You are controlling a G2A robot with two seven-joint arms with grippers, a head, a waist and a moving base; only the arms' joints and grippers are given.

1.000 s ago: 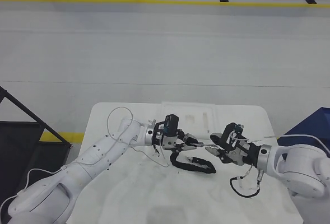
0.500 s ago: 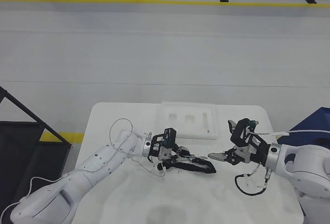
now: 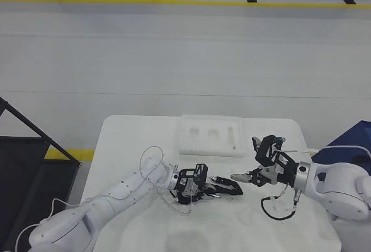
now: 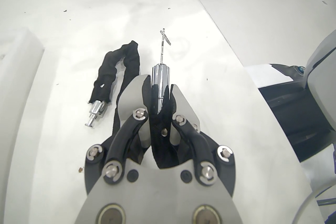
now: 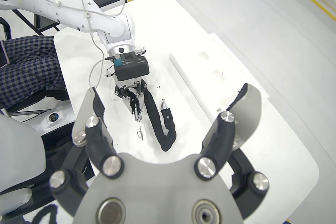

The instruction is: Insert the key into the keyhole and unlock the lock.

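My left gripper (image 4: pixel 158 84) is shut on the chrome lock barrel (image 4: pixel 160 78), held low over the white table (image 4: pixel 78 12). The key (image 4: pixel 164 41) sticks out of the barrel's end. The black-sleeved chain (image 4: pixel 115 70) loops on the table beside it, and its chrome pin end (image 4: pixel 95 112) lies free, apart from the barrel. In the top view the left gripper (image 3: pixel 211 183) and chain (image 3: pixel 228 188) are at the table's middle. My right gripper (image 3: pixel 240 177) hangs just to their right, open and holding nothing. The right wrist view looks down on the barrel (image 5: pixel 138 118), key (image 5: pixel 140 134) and chain (image 5: pixel 164 130) from between the open fingers (image 5: pixel 92 101).
A white foam tray (image 3: pixel 211 135) with cut-outs lies at the back of the table. A blue cart (image 3: pixel 361 138) stands to the right and a black rack (image 3: pixel 9 151) to the left. A loose black cable (image 3: pixel 276 211) hangs under the right arm.
The two grippers, close together a second ago, have parted. My left gripper has carried the lock barrel down and toward the near side. The right gripper opened wide.
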